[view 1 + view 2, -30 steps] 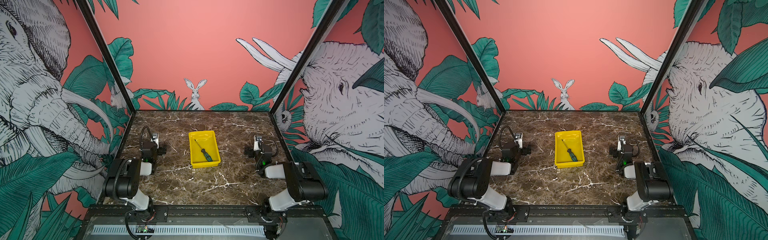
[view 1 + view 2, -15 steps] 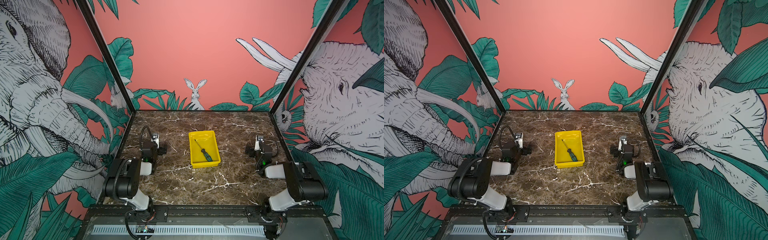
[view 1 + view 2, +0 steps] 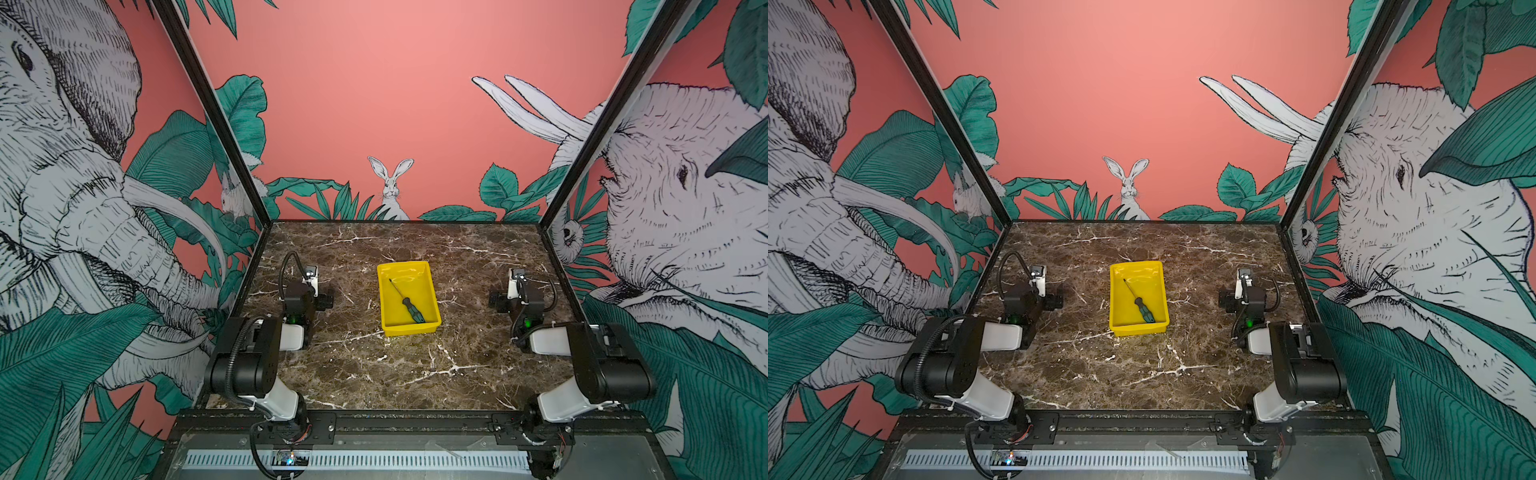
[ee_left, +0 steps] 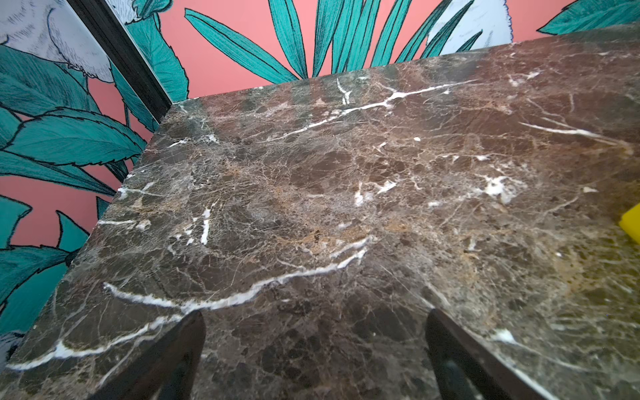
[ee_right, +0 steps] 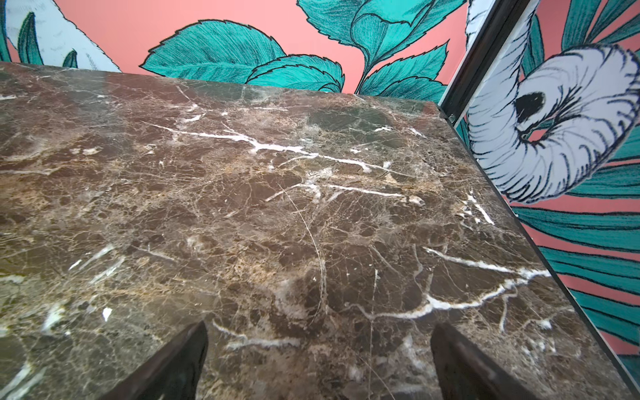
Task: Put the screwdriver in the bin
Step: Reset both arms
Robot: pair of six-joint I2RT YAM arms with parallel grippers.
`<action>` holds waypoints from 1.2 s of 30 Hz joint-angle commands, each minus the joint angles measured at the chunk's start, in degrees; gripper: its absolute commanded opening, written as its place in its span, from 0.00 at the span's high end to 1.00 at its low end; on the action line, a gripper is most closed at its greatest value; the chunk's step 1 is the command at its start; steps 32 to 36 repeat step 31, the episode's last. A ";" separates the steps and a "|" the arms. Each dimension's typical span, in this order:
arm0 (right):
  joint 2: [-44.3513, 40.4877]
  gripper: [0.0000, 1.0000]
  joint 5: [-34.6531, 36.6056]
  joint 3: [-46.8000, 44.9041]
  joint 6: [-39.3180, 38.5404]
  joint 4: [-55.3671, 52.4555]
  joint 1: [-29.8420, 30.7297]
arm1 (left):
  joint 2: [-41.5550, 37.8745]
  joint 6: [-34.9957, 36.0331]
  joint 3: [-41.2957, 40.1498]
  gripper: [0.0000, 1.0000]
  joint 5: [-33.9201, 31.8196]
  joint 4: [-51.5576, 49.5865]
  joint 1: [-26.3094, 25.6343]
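Observation:
The yellow bin (image 3: 409,329) (image 3: 1138,329) stands in the middle of the marble table in both top views. Inside it lies the screwdriver (image 3: 414,310) (image 3: 1144,310), its green and black handle toward the near right corner and its thin shaft pointing to the far left. My left gripper (image 3: 311,280) (image 4: 315,317) rests low at the table's left side, well away from the bin, open with only marble between its fingers. On the right side, equally far from the bin, my right gripper (image 3: 515,282) (image 5: 320,328) stands open and holds nothing.
Patterned walls close the table (image 3: 374,374) on the left, back and right. A black rail (image 3: 411,422) with both arm bases runs along the front edge. One yellow corner of the bin (image 4: 632,221) shows in the left wrist view.

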 commanded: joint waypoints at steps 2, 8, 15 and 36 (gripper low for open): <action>0.26 0.01 -0.41 0.85 -0.39 1.41 -0.11 | -1.16 -0.32 0.66 0.00 0.60 -0.06 0.23; 0.26 0.01 -0.41 0.83 -0.39 1.26 -0.12 | -1.15 -0.32 0.66 0.00 0.60 -0.06 0.25; 0.30 0.01 -0.41 0.85 -0.39 1.32 -0.11 | -1.15 -0.32 0.66 0.00 0.64 -0.06 0.26; 0.35 0.01 -0.47 0.93 -0.38 1.14 -0.20 | -1.14 -0.26 0.66 0.00 0.62 -0.06 0.26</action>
